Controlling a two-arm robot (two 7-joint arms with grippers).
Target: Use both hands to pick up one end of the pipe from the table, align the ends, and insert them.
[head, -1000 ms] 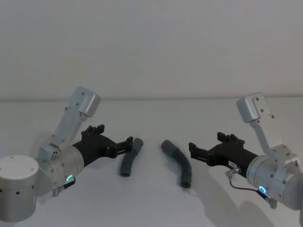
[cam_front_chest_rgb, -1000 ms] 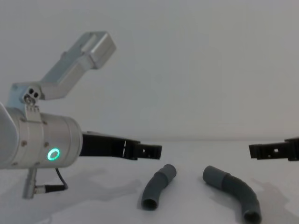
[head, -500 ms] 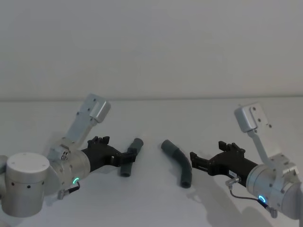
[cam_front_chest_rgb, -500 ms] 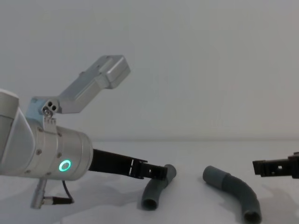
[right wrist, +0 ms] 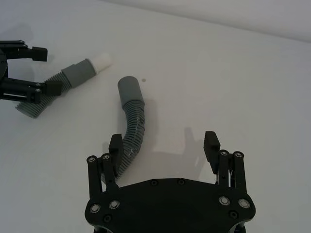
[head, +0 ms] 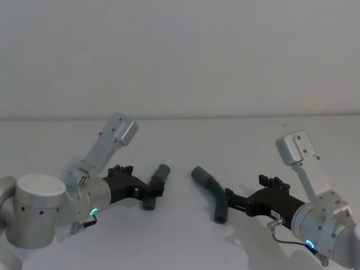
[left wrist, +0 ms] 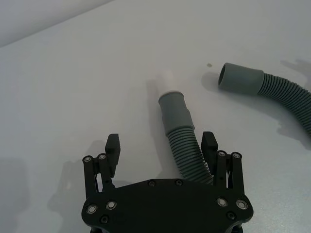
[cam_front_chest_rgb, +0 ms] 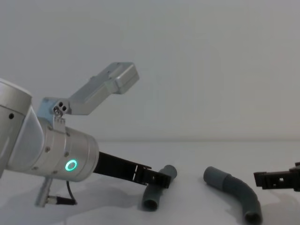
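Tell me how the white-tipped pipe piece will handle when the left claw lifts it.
The white-tipped pipe piece will probably flex: its ribbed middle is corrugated and already bent. It looks hollow, so it is likely light. Being round, it may twist in the open left claw unless gripped on the ribs.

pipe pieces: two lay there, the left pipe piece (head: 153,190) and the right pipe piece (head: 214,194)
white tip (right wrist: 102,61): one
grippers: two were counted, the left gripper (left wrist: 161,141) and the right gripper (right wrist: 163,141)
table (head: 180,239): one
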